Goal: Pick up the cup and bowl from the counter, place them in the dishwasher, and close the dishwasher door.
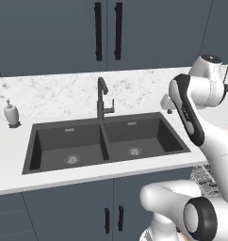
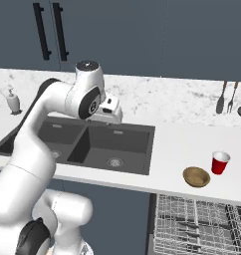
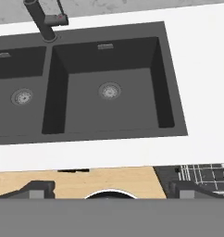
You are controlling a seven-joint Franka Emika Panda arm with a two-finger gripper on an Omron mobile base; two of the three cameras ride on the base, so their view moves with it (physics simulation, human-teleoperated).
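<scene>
Tool [image 3: 109,192] open above sink [image 3: 104,88]; cup [image 2: 220,163], bowl [image 2: 196,177] well right.

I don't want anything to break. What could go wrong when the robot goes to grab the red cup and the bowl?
1. The cup and bowl sit close together near the counter edge, so reaching for one might knock the other off.
2. The open end effector hangs over the sink, well away from them; the sideways swing might clip the faucet.
</scene>
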